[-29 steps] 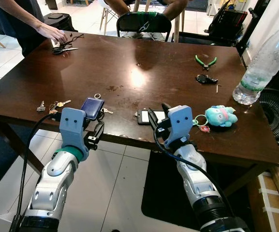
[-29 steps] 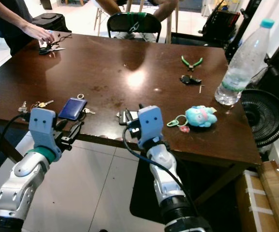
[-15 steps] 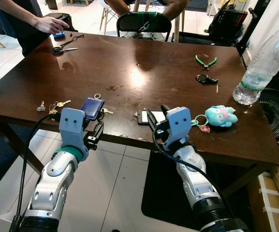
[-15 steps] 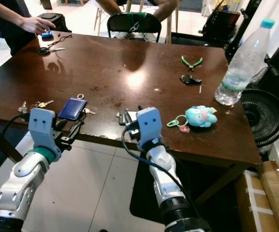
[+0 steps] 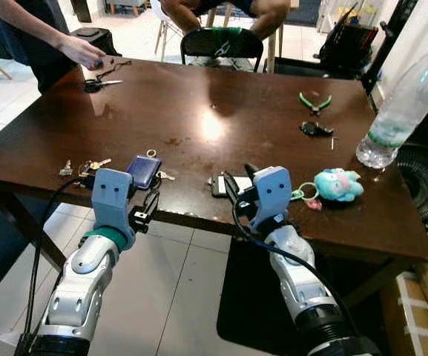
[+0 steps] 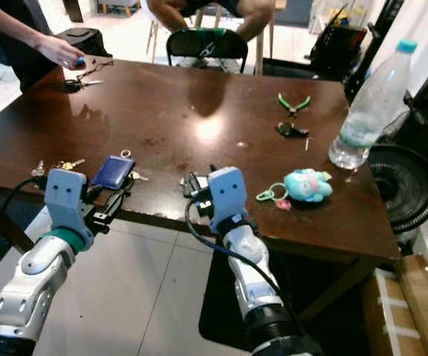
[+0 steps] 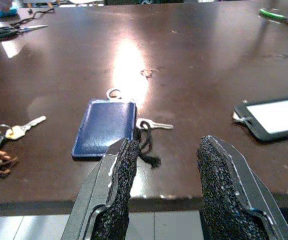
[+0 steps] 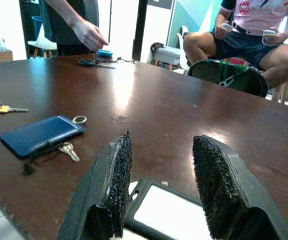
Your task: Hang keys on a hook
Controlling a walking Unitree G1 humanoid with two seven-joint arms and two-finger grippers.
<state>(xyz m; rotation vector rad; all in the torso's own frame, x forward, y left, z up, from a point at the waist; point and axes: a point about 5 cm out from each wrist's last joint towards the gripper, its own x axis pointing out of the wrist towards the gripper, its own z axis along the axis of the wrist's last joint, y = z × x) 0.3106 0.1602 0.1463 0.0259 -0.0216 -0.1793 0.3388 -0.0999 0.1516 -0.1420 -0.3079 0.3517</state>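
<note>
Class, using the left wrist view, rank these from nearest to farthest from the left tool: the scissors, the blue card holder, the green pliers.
1. Blue card holder, just ahead of the left tool.
2. Scissors, far edge, near the person's end.
3. Green pliers, far opposite corner; too close to call against the scissors.

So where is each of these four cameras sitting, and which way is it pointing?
Left eye view: on the head, looking down over the dark brown wooden table; both silver arms show.
Right eye view: beside it, same scene.
Left wrist view: along the open left gripper toward the flat dark blue card holder.
Right wrist view: along the open right gripper, over the black-framed white badge.
Shared: both wrist views catch the card holder and the silver key beside it.
</note>
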